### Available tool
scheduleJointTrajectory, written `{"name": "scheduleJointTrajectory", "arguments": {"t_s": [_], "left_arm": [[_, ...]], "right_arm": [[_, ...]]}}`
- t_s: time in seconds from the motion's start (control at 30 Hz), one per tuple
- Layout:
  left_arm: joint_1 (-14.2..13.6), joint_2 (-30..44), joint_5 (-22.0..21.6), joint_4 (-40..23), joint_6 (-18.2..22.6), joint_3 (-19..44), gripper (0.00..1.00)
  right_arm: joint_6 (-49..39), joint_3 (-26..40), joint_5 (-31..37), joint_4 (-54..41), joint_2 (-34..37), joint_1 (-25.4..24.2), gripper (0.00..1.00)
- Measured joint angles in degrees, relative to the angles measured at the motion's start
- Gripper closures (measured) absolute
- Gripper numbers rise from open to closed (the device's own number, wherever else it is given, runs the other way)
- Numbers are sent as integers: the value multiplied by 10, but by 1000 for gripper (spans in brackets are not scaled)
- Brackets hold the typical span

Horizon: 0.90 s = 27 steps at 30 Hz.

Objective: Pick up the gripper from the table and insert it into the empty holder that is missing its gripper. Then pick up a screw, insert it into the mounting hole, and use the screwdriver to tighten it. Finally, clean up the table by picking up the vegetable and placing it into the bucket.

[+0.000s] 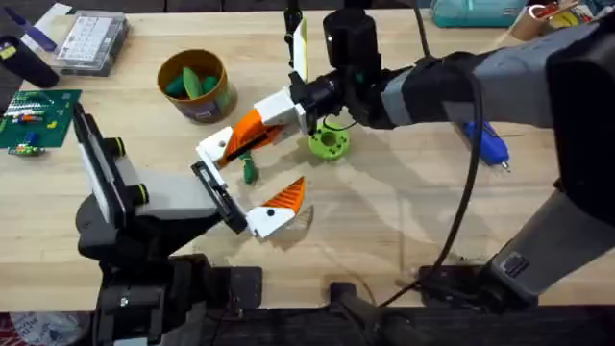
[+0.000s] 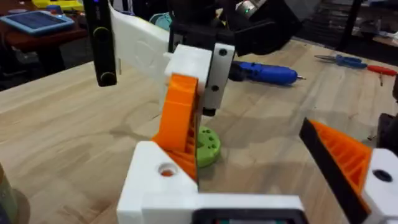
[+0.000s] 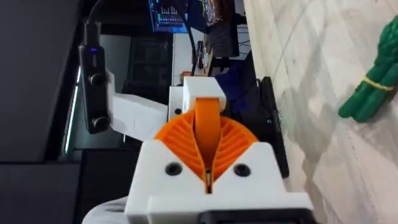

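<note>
My right gripper (image 1: pixel 256 127) (image 3: pixel 208 155) hangs low over the table centre with its orange pads pressed together, and nothing shows between them. My left gripper (image 1: pixel 261 165) (image 2: pixel 249 137) stands wide open around it, one finger (image 2: pixel 158 180) right beside the right gripper's tip. The dark green vegetable (image 1: pixel 249 170) (image 3: pixel 370 93) lies on the wood between the left fingers. The bucket (image 1: pixel 219 96) sits behind and to the left, with green pieces inside. Off to the right lies the blue screwdriver (image 1: pixel 490 144) (image 2: pixel 267 73). The screw and the loose gripper are out of view.
A lime-green disc with holes (image 1: pixel 327 144) (image 2: pixel 208 146) lies just right of the grippers. The white bracket with a black bar (image 1: pixel 298 43) (image 2: pixel 143 43) is my right gripper's camera mount. A clear compartment box (image 1: pixel 91 43) and a green circuit board (image 1: pixel 34 115) sit at the far left.
</note>
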Motion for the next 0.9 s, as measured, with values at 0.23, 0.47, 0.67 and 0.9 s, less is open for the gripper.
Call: {"name": "scheduleJointTrajectory", "arguments": {"t_s": [0.23, 0.47, 0.67, 0.9], "left_arm": [[1, 0, 0, 0, 0, 0, 14], [1, 0, 0, 0, 0, 0, 14], [1, 0, 2, 0, 0, 0, 14], [1, 0, 13, -2, 0, 1, 14]], "right_arm": [[0, 0, 3, 0, 0, 1, 982], [-1, 0, 3, 0, 0, 1, 992], [-2, 0, -1, 0, 0, 1, 994], [-3, 0, -7, 0, 0, 5, 825]]}}
